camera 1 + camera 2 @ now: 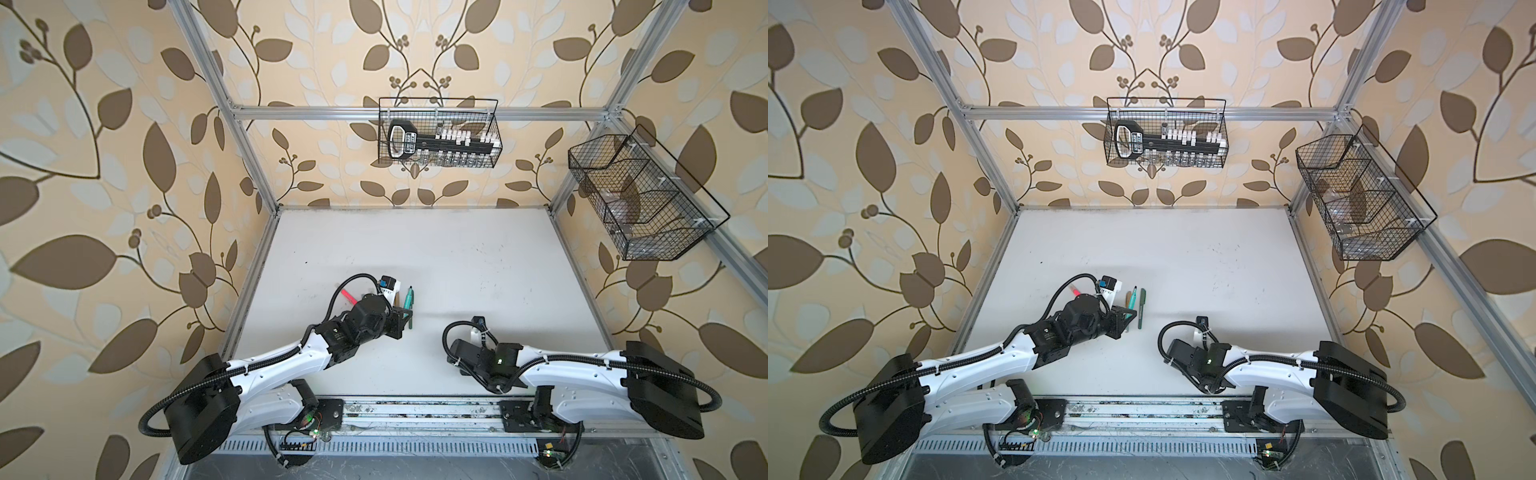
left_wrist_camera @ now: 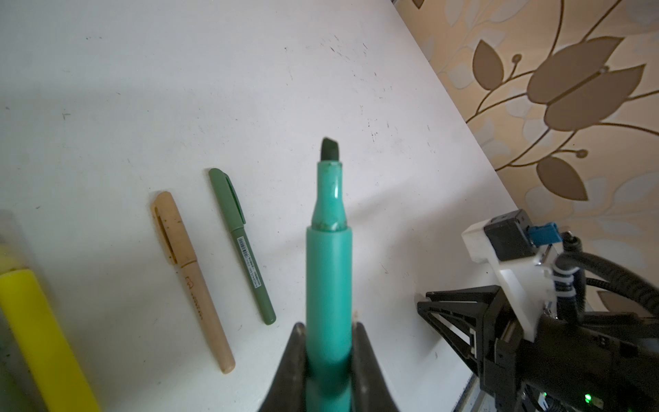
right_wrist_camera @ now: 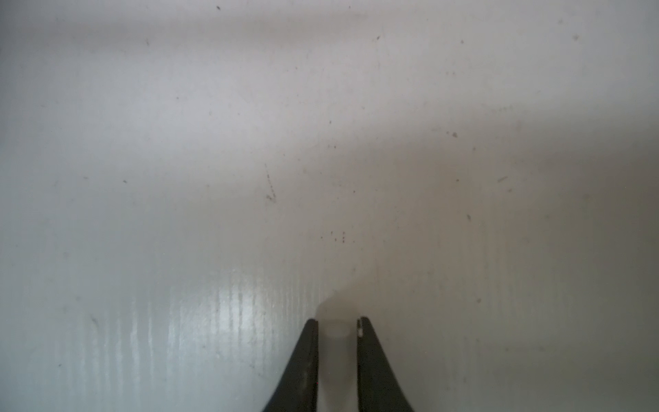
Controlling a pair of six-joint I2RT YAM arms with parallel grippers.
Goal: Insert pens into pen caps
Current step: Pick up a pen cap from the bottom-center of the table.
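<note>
One green marker (image 2: 328, 271) was the pen in hand. The left jaws were clenched on its barrel, and its dark chisel tip stood bare, pointing out over the desk (image 2: 178, 89). Its likely partner, a small clear cap (image 3: 337, 339), sat between the right jaws, which pressed on its two sides low over the near part of the desk. Whether the end facing outward was the cap's open mouth could not be told.

Near the marker lay a dark green pen (image 2: 242, 246) and a tan pen (image 2: 192, 281), both already capped, side by side but not touching. A yellow marker (image 2: 39, 339) lay beyond them, blurred at the edge of the left wrist view. A pink-red marker (image 1: 348, 296) showed partly past the left arm.

Both halves looked grasped, so the step in hand seemed to be the mating of marker and cap. In both top views the two arms stood well apart. The next move would call for bringing them together and lining the cap's mouth up with the tip on one axis. A straight push should then seat it, since a tilted approach could smear the tip or squeeze the slick cap out.
</note>
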